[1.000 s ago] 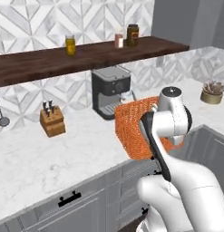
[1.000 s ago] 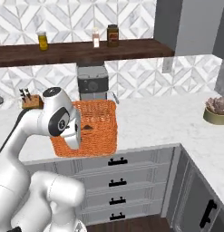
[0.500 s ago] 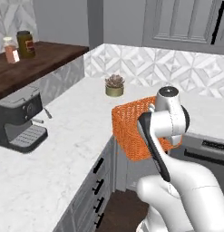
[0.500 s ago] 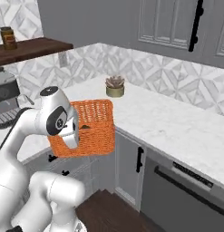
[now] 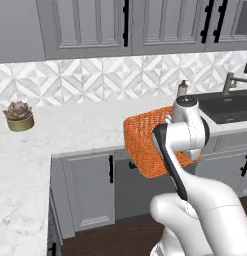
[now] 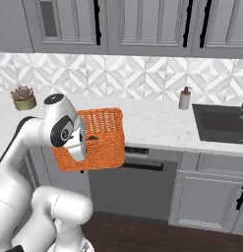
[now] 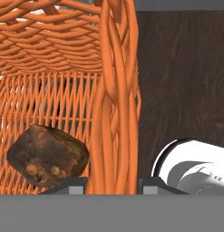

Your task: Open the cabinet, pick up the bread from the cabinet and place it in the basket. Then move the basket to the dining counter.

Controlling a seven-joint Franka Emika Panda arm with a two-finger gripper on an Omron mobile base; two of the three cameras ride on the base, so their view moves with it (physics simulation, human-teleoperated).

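Observation:
The orange woven basket (image 5: 145, 142) (image 6: 106, 133) hangs in the air in front of the worktop edge, level with my arm's upper link. My gripper (image 7: 111, 186) is shut on the basket's thick wall rib (image 7: 115, 113), one fingertip on each side of it. The bread (image 7: 47, 156), a dark brown lump, lies inside the basket against the mesh, just left of the gripped rib. The dining counter is out of view. Which cabinet held the bread I cannot tell.
Grey wall cabinets (image 5: 85, 25) (image 6: 142, 22) with black handles hang shut above a marble worktop (image 5: 80, 125). On it stand a potted succulent (image 5: 19, 117) (image 6: 23, 97) and a soap bottle (image 6: 184, 98). A dark sink (image 6: 221, 123) lies right. Dark wood floor (image 7: 186, 68) is below.
The whole picture has swung: the base has turned, so shelf and coffee machine have left view and the sink and wall cabinets have come in. The basket stays held at the arm.

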